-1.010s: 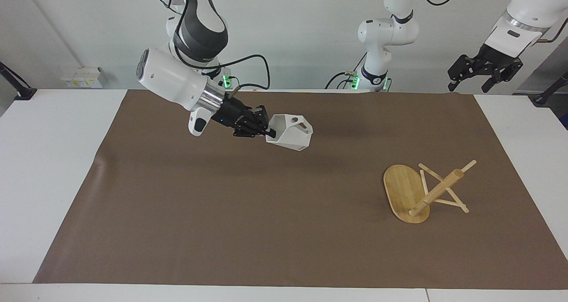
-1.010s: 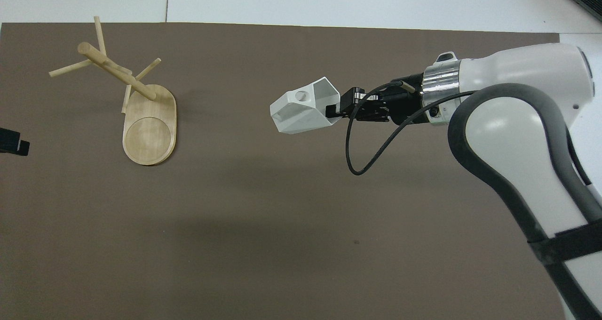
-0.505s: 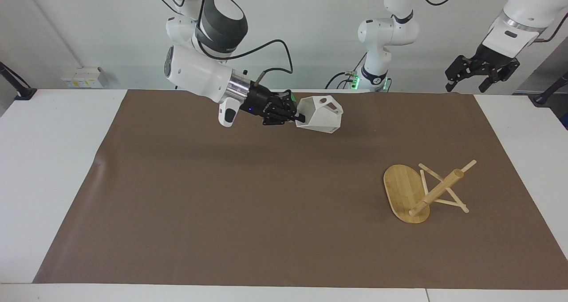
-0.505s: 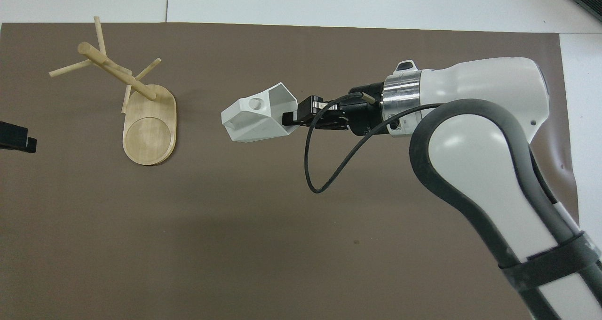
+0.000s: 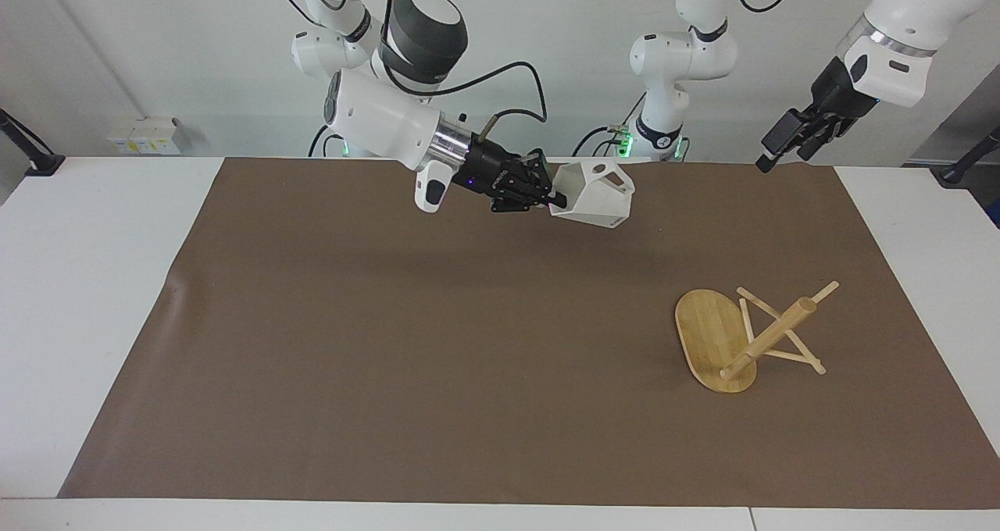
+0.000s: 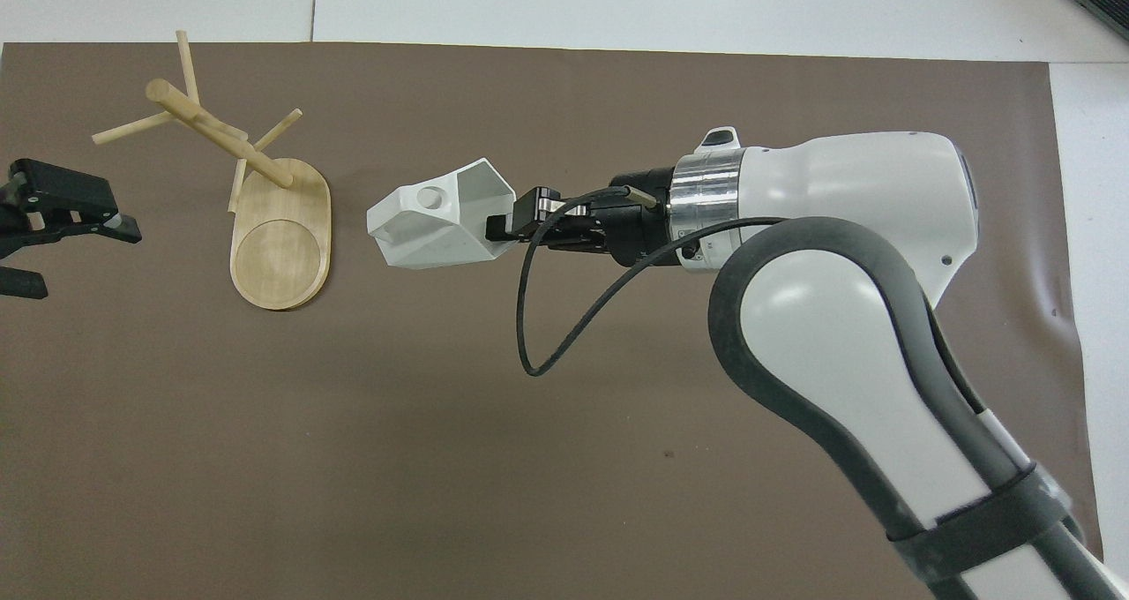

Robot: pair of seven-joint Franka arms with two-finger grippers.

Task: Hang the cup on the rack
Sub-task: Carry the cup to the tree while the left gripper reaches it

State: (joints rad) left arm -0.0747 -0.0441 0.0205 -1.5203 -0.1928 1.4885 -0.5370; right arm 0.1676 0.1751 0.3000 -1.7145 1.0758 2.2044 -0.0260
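Note:
The white faceted cup (image 5: 594,195) (image 6: 437,216) hangs in the air on its side, handle hole facing up, over the middle of the brown mat. My right gripper (image 5: 551,197) (image 6: 503,227) is shut on its rim wall. The bamboo rack (image 5: 769,336) (image 6: 220,137) stands on its oval base (image 6: 282,247) toward the left arm's end of the table, its pegs bare. The cup is still a clear gap away from the rack. My left gripper (image 5: 785,155) (image 6: 84,260) hovers open and empty high over the table edge at its own end.
A brown mat (image 5: 391,359) covers most of the white table (image 5: 78,281). The right arm's black cable (image 6: 538,318) loops beside its wrist. The left arm's base (image 5: 664,109) stands at the robots' edge.
The right arm has carried the cup toward the rack and somewhat higher. The left gripper has turned and swung in toward the rack, showing more in the overhead view.

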